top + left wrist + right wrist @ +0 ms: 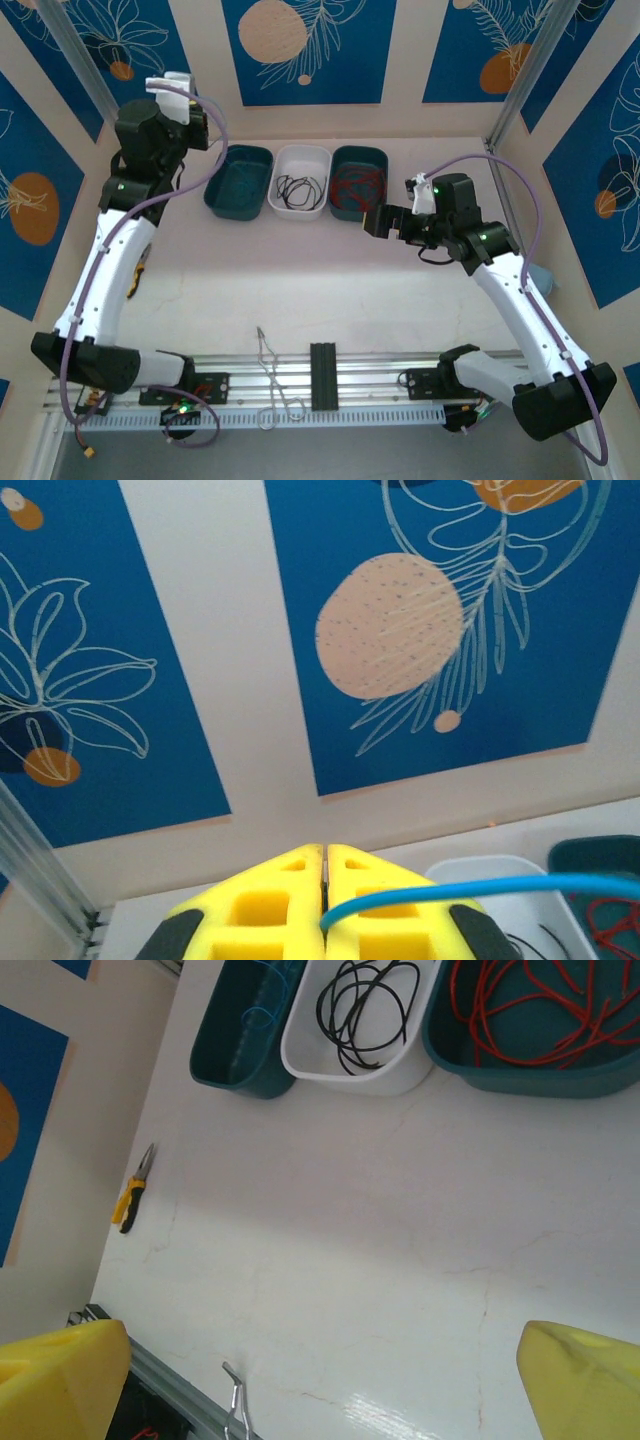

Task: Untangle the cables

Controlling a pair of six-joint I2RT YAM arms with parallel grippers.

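The glossy white surface (380,1260), veined with hairline cracks, offers open room between its near rail and three rounded plastic trays along the far edge: left teal tray (225,1050), white tray (350,1073), right teal tray (520,1078). Blocky yellow right fingers (60,1380) stand wide apart above that stretch. The left fingers (270,900), raised near the back wall, press together on a thin blue cable (480,888). A black cable (362,1005) coils in the white tray, and a red cable (540,1010) loops in the right teal tray. Yellow-handled pliers (130,1195) lie near the left edge.
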